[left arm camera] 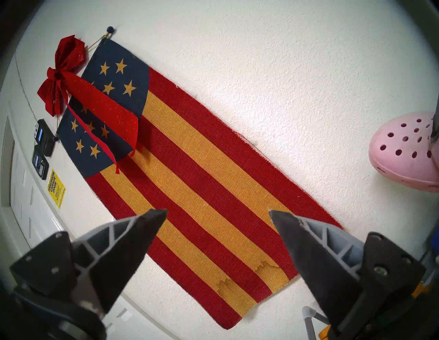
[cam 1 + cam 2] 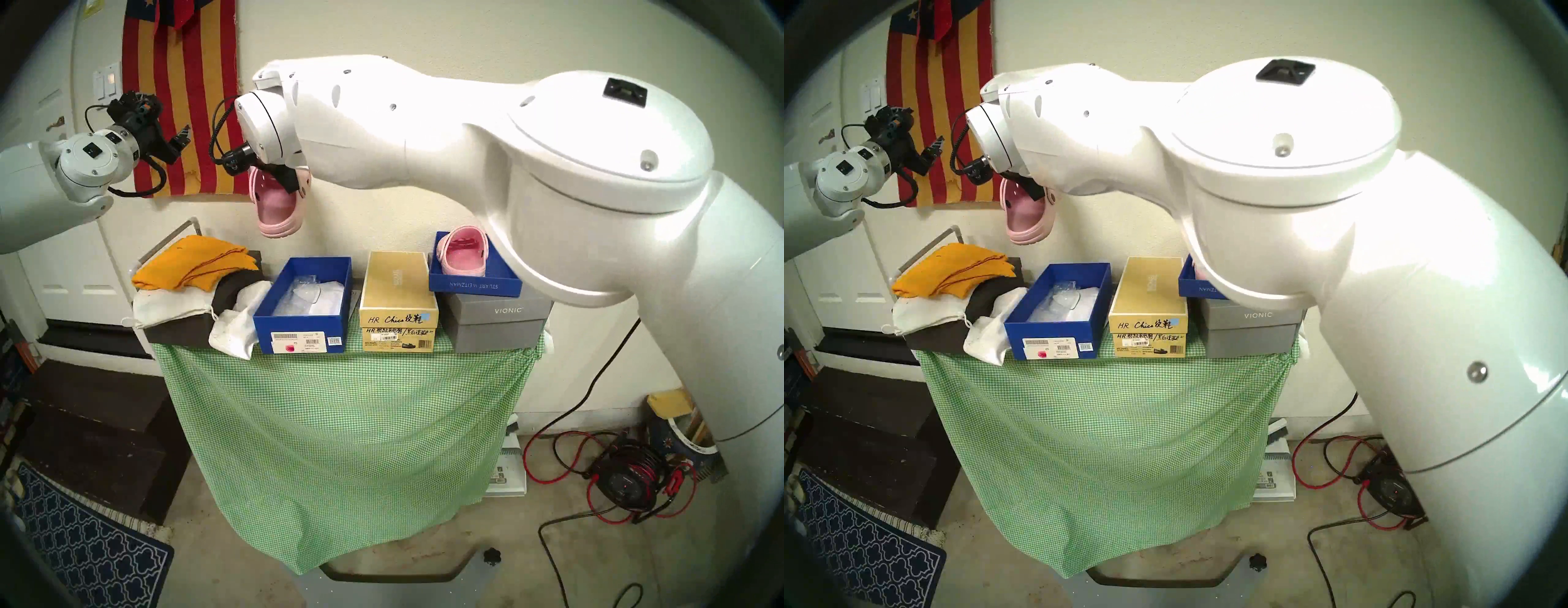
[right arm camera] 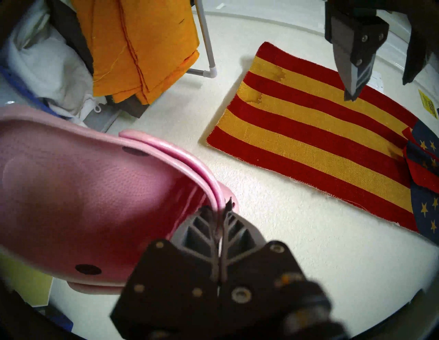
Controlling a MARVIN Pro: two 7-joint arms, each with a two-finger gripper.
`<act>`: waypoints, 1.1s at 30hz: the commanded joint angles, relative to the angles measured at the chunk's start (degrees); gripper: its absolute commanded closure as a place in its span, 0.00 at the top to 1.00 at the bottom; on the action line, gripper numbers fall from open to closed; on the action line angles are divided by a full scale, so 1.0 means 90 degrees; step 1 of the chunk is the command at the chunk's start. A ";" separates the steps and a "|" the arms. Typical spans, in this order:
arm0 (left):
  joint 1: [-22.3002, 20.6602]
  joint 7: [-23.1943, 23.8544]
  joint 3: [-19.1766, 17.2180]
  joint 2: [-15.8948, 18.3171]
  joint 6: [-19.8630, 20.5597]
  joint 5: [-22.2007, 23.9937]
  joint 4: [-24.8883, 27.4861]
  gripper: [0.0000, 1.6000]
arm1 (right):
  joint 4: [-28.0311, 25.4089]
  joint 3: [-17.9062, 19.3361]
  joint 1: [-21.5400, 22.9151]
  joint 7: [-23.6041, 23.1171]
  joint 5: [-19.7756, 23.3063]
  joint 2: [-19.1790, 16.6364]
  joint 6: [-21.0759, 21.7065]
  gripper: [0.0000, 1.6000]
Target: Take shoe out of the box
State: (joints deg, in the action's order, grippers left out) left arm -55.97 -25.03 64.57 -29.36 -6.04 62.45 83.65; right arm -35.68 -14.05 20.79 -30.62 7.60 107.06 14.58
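The deep royal-blue shoebox [image 2: 303, 308] [image 2: 1055, 318] stands open on the green-checked table, with white paper and clear plastic inside. My right gripper [image 2: 292, 180] [image 2: 1034, 191] [image 3: 219, 209] is shut on the rim of a pink clog [image 2: 278, 208] [image 2: 1028, 216] [image 3: 83, 197] and holds it high above the box's far left side, near the wall. The clog also shows in the left wrist view [image 1: 406, 154]. My left gripper [image 2: 180, 138] [image 2: 934, 148] [image 1: 218, 213] is open and empty, raised at the left in front of the striped flag.
A second pink clog [image 2: 462, 254] lies in the shallow blue STUART WEITZMAN tray [image 2: 475, 284] on a grey VIONIC box [image 2: 496, 318]. A tan MICHAEL box [image 2: 399, 297] stands between. Orange cloth [image 2: 195, 263] and white bags lie left of the shoebox. A flag [image 1: 213, 178] hangs on the wall.
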 commanded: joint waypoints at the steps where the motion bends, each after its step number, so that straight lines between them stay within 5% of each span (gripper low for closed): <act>1: -0.0001 0.0000 0.0000 0.0000 0.0000 0.0000 -0.0001 1.00 | -0.0517 0.0001 0.0315 -0.0477 0.0083 -0.0526 0.0187 0.00; 20: -0.0001 0.0000 0.0000 0.0000 0.0000 0.0000 -0.0001 1.00 | -0.2590 -0.0196 0.0700 -0.1954 0.0400 -0.1828 0.0823 0.00; 33: -0.0001 0.0000 0.0000 -0.0001 0.0000 0.0000 -0.0001 1.00 | -0.3981 -0.0544 0.1020 -0.2479 0.0539 -0.2653 0.1352 0.00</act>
State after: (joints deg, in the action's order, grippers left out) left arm -55.97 -25.03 64.57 -29.36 -6.04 62.45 83.64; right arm -65.90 -17.39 27.61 -51.40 12.24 88.99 23.99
